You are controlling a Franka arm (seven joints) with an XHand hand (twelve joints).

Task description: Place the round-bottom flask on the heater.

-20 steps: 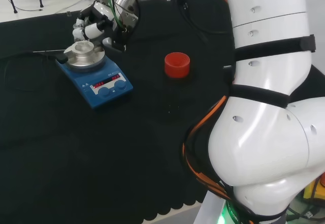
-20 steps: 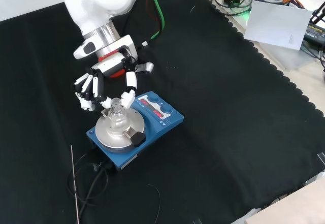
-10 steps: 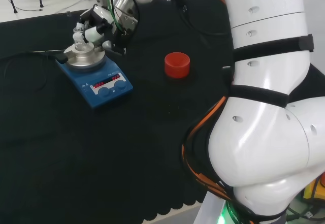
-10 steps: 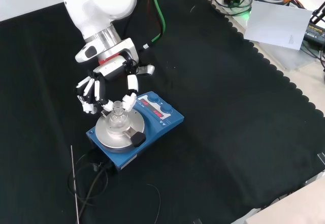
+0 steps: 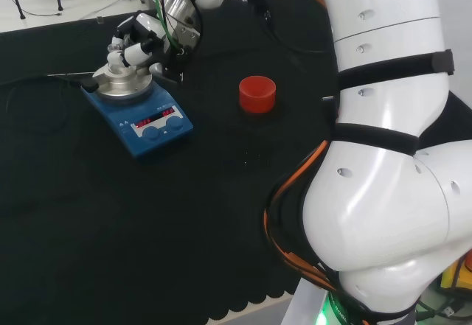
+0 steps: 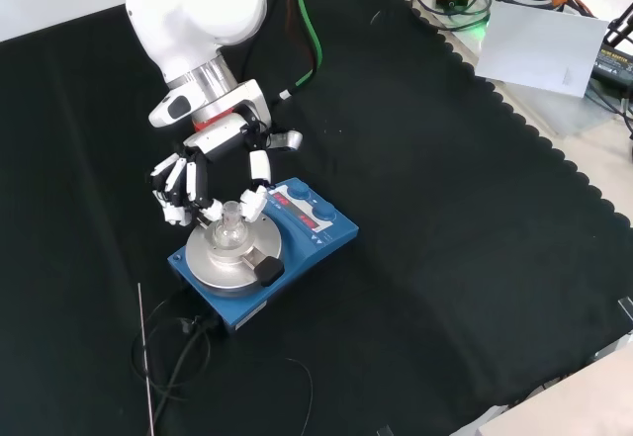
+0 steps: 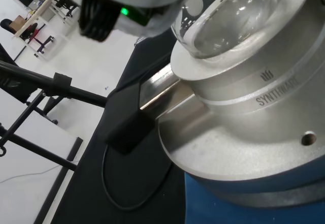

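Front view, L to R: robot hand (image 6: 203,174) over the heater (image 6: 262,248) w/ fingers (image 6: 255,202) curled round the neck of the round-bottom flask (image 6: 231,226). Flask bulb sits in heater's metal block (image 7: 244,102), upright. Head view: red cup (image 5: 257,93) on desk (image 5: 110,214), right of heater, apart.

We count one round-bottom flask (image 6: 230,220) of clear glass, seated in one metal block (image 6: 233,255) — the block atop one blue heater (image 6: 302,235). One robot hand (image 6: 213,174) is present at the flask. We record one red ribbed ring (image 5: 257,93) on the table (image 6: 445,218), one black cable (image 6: 178,355) beside the heater, and one thin rod (image 6: 144,352) — other clear ware, if any, we cannot tell.
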